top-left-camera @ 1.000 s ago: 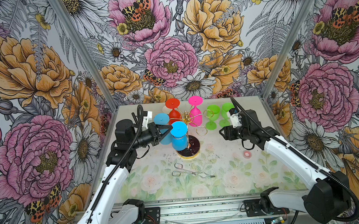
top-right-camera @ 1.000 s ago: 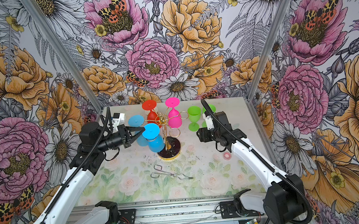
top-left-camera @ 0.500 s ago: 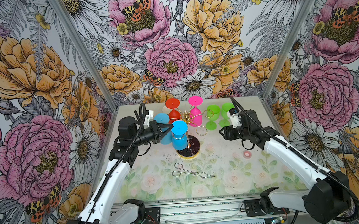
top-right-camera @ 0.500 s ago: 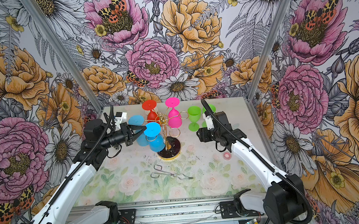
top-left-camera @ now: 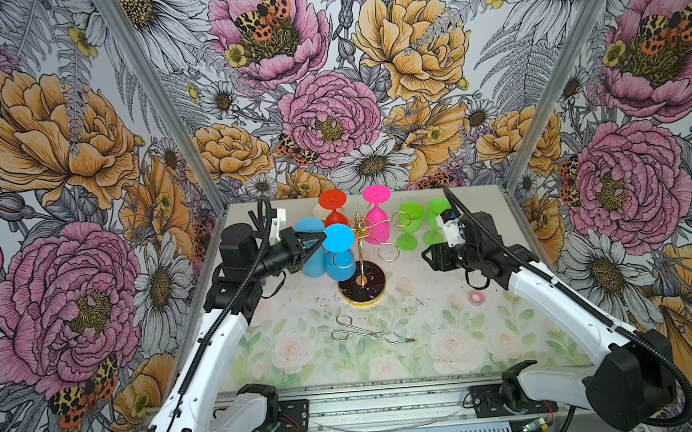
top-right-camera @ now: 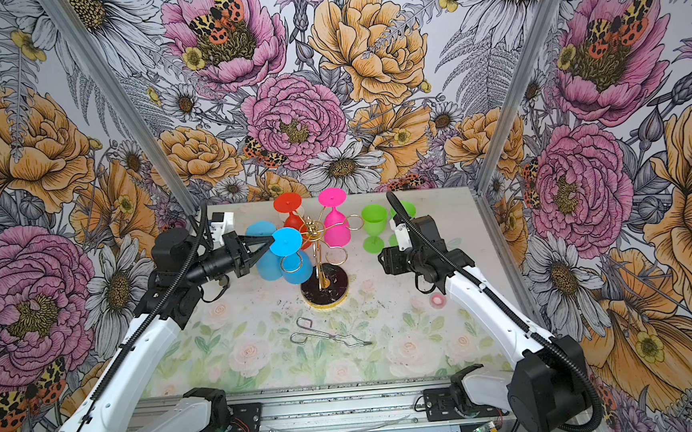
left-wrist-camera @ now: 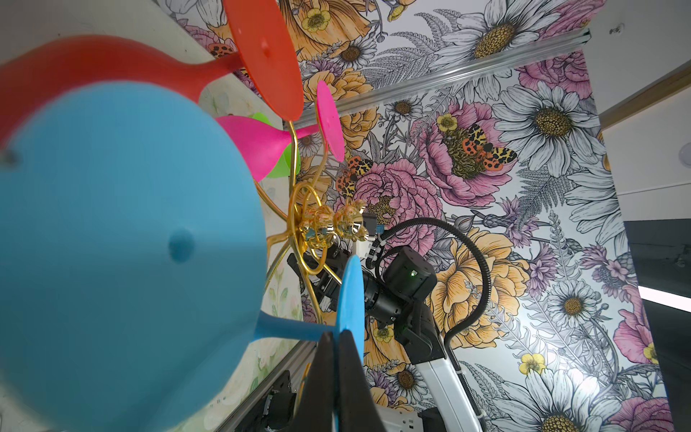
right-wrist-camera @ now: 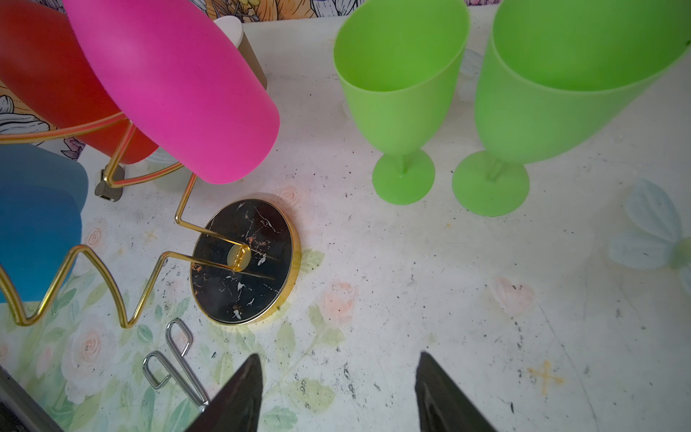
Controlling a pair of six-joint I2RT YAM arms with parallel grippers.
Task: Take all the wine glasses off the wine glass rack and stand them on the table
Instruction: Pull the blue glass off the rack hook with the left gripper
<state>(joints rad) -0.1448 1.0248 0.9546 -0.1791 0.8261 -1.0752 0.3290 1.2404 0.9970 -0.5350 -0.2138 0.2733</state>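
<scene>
The gold wire wine glass rack (top-left-camera: 361, 241) stands mid-table on its round black base (top-left-camera: 362, 287) (top-right-camera: 325, 287) (right-wrist-camera: 245, 262). Red (top-left-camera: 333, 211), pink (top-left-camera: 378, 221) and two blue wine glasses hang from it upside down. My left gripper (top-left-camera: 322, 239) (left-wrist-camera: 335, 338) reaches in from the left and is shut on the rim of the front blue wine glass's foot (top-left-camera: 339, 237) (top-right-camera: 287, 241) (left-wrist-camera: 351, 295). That glass's bowl (top-left-camera: 339, 267) still hangs by a gold loop. My right gripper (right-wrist-camera: 339, 357) hovers open above bare table to the right of the rack, holding nothing.
Two green wine glasses (top-left-camera: 411, 225) (right-wrist-camera: 402, 86) stand upright on the table between the rack and my right arm. Steel wire tongs (top-left-camera: 369, 333) (right-wrist-camera: 175, 359) lie in front of the rack. A small pink ring (top-left-camera: 476, 296) lies at the right.
The left gripper stays shut on the blue foot, and the foot has moved slightly up and to the left. The right arm has not moved.
</scene>
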